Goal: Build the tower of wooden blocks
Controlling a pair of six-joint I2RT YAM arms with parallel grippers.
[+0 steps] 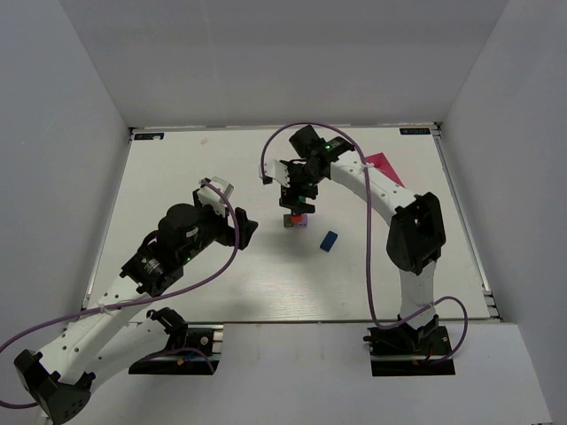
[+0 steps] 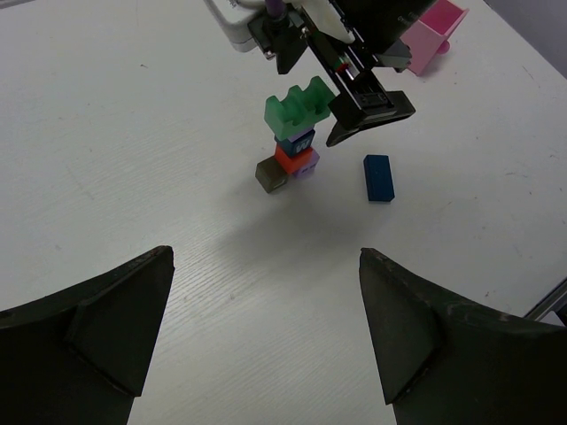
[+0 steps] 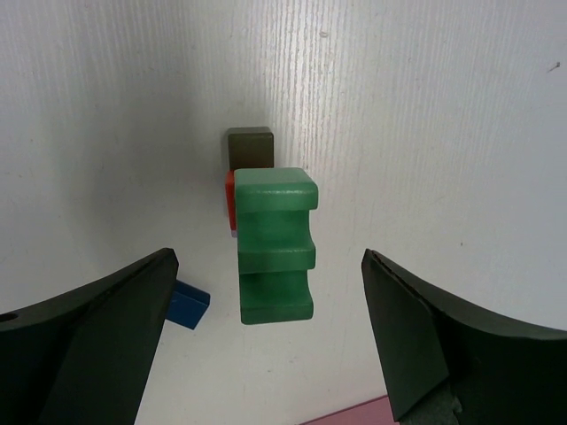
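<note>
The tower (image 1: 297, 220) stands mid-table. In the left wrist view it shows a green notched block (image 2: 299, 104) on top of a blue block (image 2: 298, 140), a red block (image 2: 286, 158) and a lilac block (image 2: 306, 164). A dark grey block (image 2: 271, 175) lies against its foot. My right gripper (image 3: 270, 257) is open just above the tower, its fingers (image 3: 115, 328) wide on either side of the green block (image 3: 275, 243) without touching it. A loose blue block (image 1: 330, 241) lies to the tower's right. My left gripper (image 2: 266, 257) is open and empty, left of the tower.
A pink tray (image 1: 385, 166) sits at the back right, behind the right arm; it also shows in the left wrist view (image 2: 434, 27). White walls enclose the table on three sides.
</note>
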